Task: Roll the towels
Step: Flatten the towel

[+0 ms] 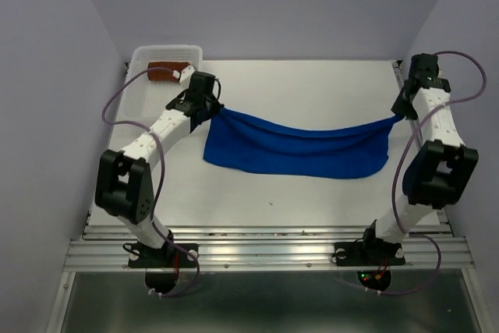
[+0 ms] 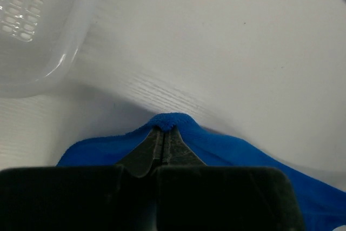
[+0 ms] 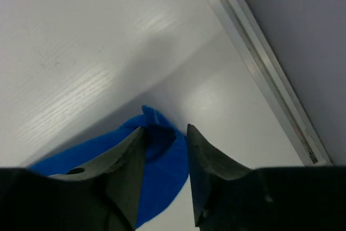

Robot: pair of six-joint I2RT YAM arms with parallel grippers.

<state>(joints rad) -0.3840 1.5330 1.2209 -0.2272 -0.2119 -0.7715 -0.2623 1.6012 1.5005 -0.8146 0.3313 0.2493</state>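
The blue towel (image 1: 296,150) lies stretched across the middle of the table between my two grippers. My left gripper (image 1: 212,108) is shut on its far left corner; the left wrist view shows the jaws closed (image 2: 164,129) with blue cloth (image 2: 232,150) bunched at the tips. My right gripper (image 1: 401,113) is at the towel's far right corner. In the right wrist view its jaws stand apart (image 3: 165,127), and the blue corner (image 3: 162,160) lies against the left finger and under the gap. The rust-brown towel (image 1: 168,72) lies in the basket.
A white perforated basket (image 1: 140,91) stands at the back left, just behind the left gripper, and shows in the left wrist view (image 2: 32,36). A metal rail (image 3: 259,63) runs along the table's right edge close to the right gripper. Purple walls enclose three sides.
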